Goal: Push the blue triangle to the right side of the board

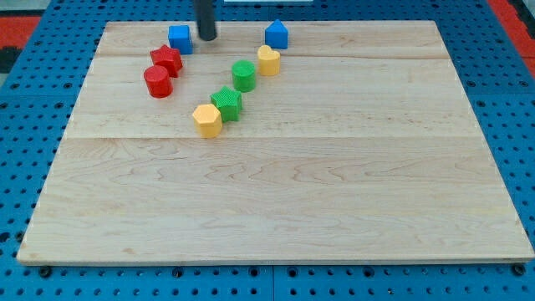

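The blue triangle (pixel 277 34) sits near the view's top, slightly right of centre, on the wooden board (pixel 276 209). My tip (pixel 206 37) touches down at the view's top, well to the left of the blue triangle and just right of a blue cube (pixel 180 38). A yellow heart-shaped block (pixel 268 60) lies just below the blue triangle.
A red star-shaped block (pixel 166 59) and a red cylinder (pixel 157 82) lie below the blue cube. A green cylinder (pixel 243 75), a green star-shaped block (pixel 226 103) and a yellow hexagon (pixel 206 119) run diagonally down-left from the yellow heart.
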`<state>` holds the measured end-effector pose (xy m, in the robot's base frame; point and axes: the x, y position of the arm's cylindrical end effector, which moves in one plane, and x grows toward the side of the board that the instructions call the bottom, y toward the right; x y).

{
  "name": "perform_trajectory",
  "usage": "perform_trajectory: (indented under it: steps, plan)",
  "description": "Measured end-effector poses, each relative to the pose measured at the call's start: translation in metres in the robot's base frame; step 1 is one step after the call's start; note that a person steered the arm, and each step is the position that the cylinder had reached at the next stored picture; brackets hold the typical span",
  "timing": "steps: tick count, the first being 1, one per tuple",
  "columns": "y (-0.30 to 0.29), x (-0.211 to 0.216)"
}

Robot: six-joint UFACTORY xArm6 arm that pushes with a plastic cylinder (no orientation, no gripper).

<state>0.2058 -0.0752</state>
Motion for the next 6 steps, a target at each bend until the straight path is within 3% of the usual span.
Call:
perform_trajectory:
  steps: [1, 2, 4, 5, 6]
  plan:
    - [0.019, -0.004]
    - [0.1, 0.012]
    - [0.219, 0.108]
    - [0.244, 0.129]
    - [0.194, 0.182]
